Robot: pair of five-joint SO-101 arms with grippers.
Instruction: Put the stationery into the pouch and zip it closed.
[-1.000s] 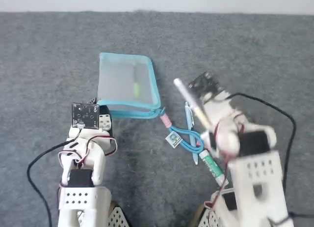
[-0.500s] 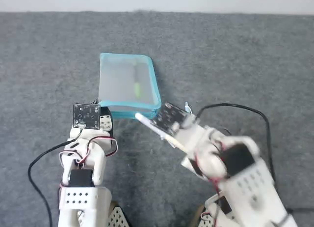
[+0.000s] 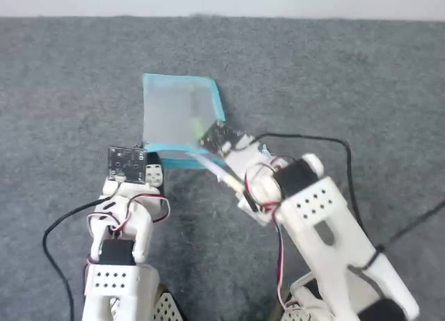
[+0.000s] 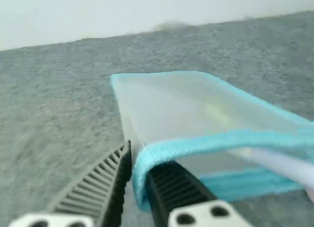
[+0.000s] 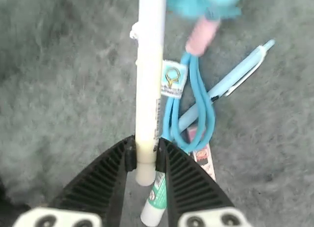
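Observation:
The translucent pouch (image 3: 177,116) with teal trim lies on the grey carpet, a green item faintly visible inside. My left gripper (image 4: 135,180) is shut on the teal edge of the pouch (image 4: 196,109) at its mouth, holding it up. My right gripper (image 5: 145,156) is shut on a white pen (image 5: 149,74). In the high view the white pen (image 3: 214,169) points into the pouch mouth, and its tip (image 4: 282,164) shows under the raised edge. A light blue pen (image 5: 230,82), a teal cord loop (image 5: 198,114) and a green-and-white tube (image 5: 156,202) lie below the right gripper.
A pink zipper pull (image 5: 202,33) hangs from the pouch corner with a small white tag (image 5: 171,78) on the cord. Black cables (image 3: 306,139) trail from both arms. Open carpet lies left of and beyond the pouch.
The right arm has swung left with the white pen, from beside the loose stationery to the pouch mouth. The left gripper has kept its hold on the pouch edge.

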